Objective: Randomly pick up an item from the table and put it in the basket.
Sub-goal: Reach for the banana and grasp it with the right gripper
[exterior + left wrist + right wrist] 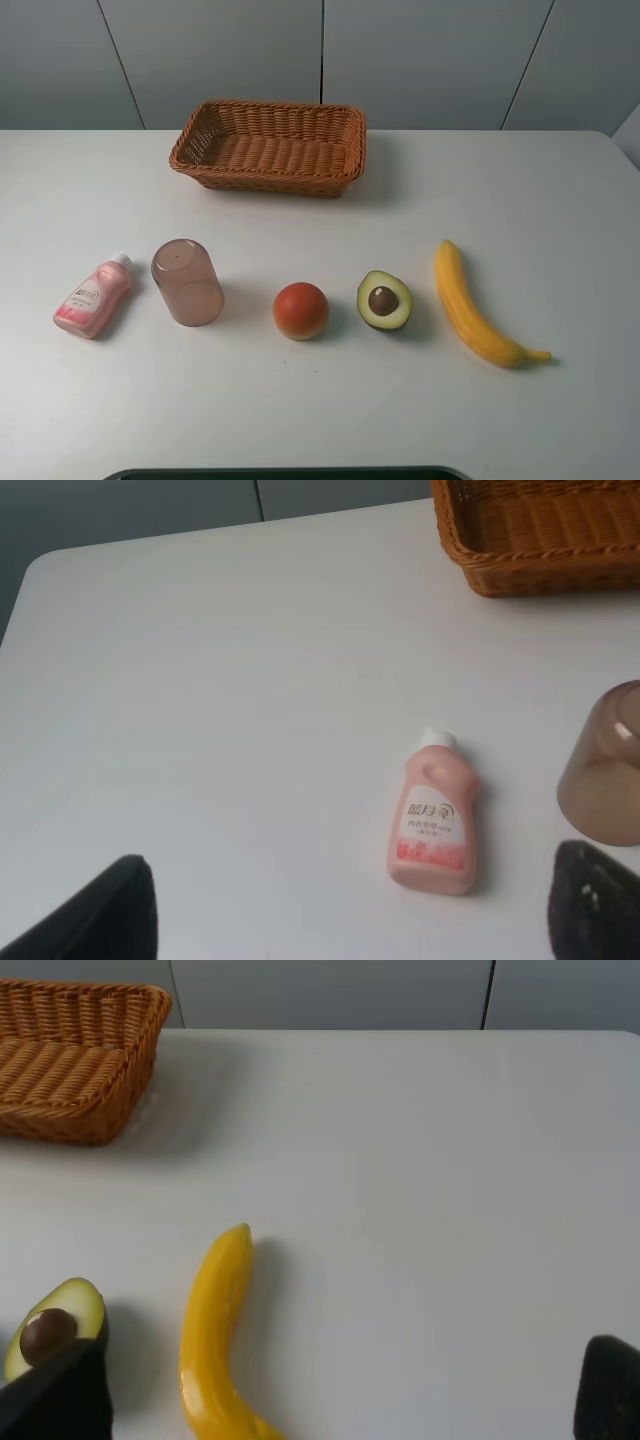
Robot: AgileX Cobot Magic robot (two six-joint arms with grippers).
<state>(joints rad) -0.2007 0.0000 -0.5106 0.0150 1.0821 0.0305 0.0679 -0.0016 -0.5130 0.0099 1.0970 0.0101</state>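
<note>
The long yellow banana [470, 305] lies on the white table [560, 200] at the right, stem tip toward the front. It also shows in the right wrist view [212, 1330]. The brown wicker basket [270, 148] stands empty at the back centre. My right gripper [330, 1390] is open and empty, hovering above the table with the banana between its spread fingertips, closer to one of them. My left gripper [345, 910] is open and empty above the left side of the table. Neither gripper shows in the exterior high view.
A pink bottle [93, 297] lies at the left, with an upturned translucent cup [186, 281] beside it. A round red-orange fruit [301, 310] and a halved avocado [385, 300] sit in the middle row. The basket corner [540, 530] shows in the left wrist view.
</note>
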